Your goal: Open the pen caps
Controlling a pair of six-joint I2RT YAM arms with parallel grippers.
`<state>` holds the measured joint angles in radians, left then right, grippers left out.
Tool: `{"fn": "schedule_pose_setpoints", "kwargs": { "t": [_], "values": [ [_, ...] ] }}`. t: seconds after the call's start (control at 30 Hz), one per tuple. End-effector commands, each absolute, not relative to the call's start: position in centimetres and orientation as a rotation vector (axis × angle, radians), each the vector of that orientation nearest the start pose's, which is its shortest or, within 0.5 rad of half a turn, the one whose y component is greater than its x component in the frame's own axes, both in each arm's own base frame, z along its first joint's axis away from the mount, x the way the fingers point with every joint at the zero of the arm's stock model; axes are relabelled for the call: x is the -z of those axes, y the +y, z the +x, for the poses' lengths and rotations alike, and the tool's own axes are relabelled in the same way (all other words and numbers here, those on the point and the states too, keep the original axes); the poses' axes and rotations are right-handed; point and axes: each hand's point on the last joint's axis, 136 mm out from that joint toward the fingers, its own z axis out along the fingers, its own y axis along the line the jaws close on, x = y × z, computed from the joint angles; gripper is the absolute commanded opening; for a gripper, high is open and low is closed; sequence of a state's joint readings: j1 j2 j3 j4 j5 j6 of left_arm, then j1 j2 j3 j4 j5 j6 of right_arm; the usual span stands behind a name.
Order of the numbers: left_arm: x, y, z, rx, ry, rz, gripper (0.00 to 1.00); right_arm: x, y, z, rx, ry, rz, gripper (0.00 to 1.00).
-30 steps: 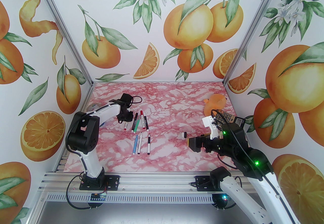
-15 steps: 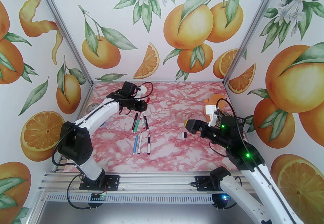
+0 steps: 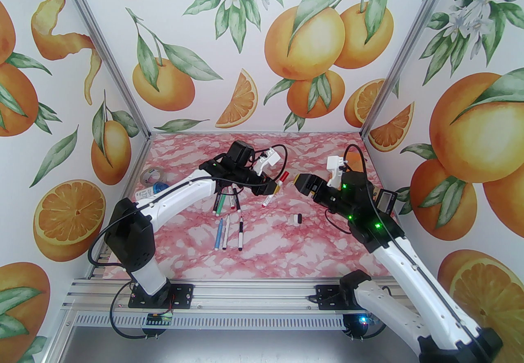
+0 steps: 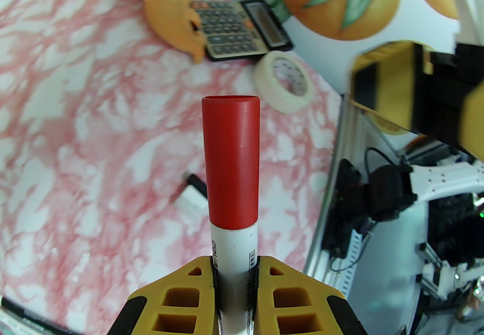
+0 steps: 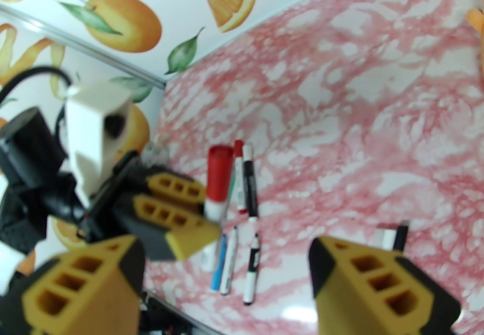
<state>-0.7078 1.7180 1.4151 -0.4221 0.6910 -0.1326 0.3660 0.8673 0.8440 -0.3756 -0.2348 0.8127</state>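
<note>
Red cap [image 4: 230, 163] still on the white-barrel pen [image 3: 267, 201], held mid-air over the table [image 3: 327, 246] centre, just right of the other pens [image 3: 221, 204], which lie flat. Long axis runs diagonal in top view: cap end up & right toward R gripper [image 3: 301, 183], bare end down-left. L gripper [image 4: 234, 263] clamps the barrel just below the cap. R gripper jaws spread wide, nothing in them, near cap tip but apart. Two loose caps [image 3: 298, 218], white & black, lie side by side on table further right.

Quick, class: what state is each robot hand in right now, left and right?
Left hand: closed on the red-capped pen.
Right hand: open, holding nothing.
</note>
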Motion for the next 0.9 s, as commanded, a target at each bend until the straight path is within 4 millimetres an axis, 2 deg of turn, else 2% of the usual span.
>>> {"fn": "schedule_pose_setpoints", "kwargs": {
  "t": [0.0, 0.23, 0.53, 0.77, 0.87],
  "values": [
    [-23.7, -39.8, 26.3, 1.364, 2.068, 1.088, 0.15, -28.7, 15.1, 29.5, -0.988, 1.986, 0.342, 0.71],
    [-23.9, -41.2, 24.1, 1.433, 2.053, 1.144, 0.14, -27.7, 15.9, 30.4, -0.979, 2.000, 0.361, 0.65],
    [-24.4, -41.1, 23.9, 1.434, 2.041, 1.142, 0.14, -26.8, 17.7, 30.3, -1.003, 2.022, 0.340, 0.51],
    [-24.2, -41.2, 24.0, 1.432, 2.057, 1.126, 0.14, -26.3, 18.1, 29.9, -1.001, 2.035, 0.335, 0.45],
    [-24.1, -41.1, 24.1, 1.424, 2.063, 1.121, 0.13, -25.6, 18.3, 29.5, -0.992, 2.048, 0.337, 0.39]
  ]
}}
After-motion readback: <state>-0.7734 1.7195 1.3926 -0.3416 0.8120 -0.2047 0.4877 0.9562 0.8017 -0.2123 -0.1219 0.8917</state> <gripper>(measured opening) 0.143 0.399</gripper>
